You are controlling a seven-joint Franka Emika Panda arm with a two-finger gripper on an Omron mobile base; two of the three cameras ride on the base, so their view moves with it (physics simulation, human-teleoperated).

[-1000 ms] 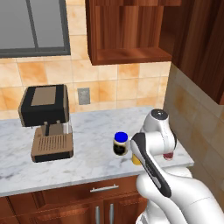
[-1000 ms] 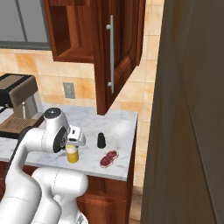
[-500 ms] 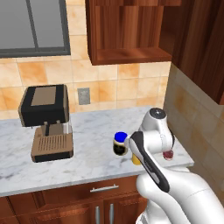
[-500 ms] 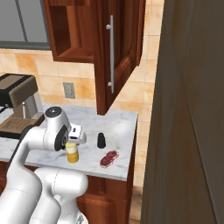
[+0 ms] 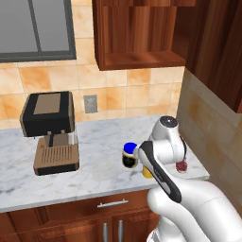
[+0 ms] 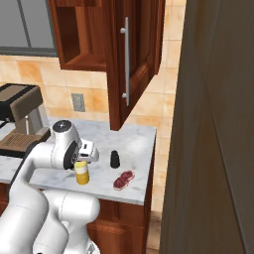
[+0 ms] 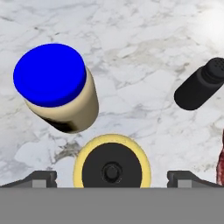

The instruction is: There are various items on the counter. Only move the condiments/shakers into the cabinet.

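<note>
**kitchenbot_fan:** Gripper (image 7: 112,177) is parked right above the yellow squeeze bottle (image 7: 112,168), looking straight down on its black nozzle cap. The two fingertips (image 7: 40,178) sit wide apart, one on each side of the bottle, and nothing is clamped between them. Can't tell from the hand view whether they're level with the cap or above it.

**marble_mike:** Where's the rest of the stuff though?

**kitchenbot_fan:** All on the counter (image 5: 94,142), the marbled stone one. The blue-lidded jar (image 7: 57,87) stands just beside the bottle; in the left base view the jar (image 5: 129,155) peeks out next to the arm's gripper end. The small black shaker (image 6: 115,158) is upright a bit further toward the wall end of the counter, apart from the bottle (image 6: 82,173). The dark-red lumpy object (image 6: 123,180) lies flat near the front edge, close to the shaker but not touching it.

**marble_mike:** And the cabinet?

**kitchenbot_fan:** The cabinet (image 6: 82,34) hangs on the wall above, door (image 6: 130,64) swung open, handle facing out. What I can see of its inside looks bare, but part of it is hidden. Over to the left there's a coffee machine (image 5: 49,130) on the same counter, well away from everything else.
</note>
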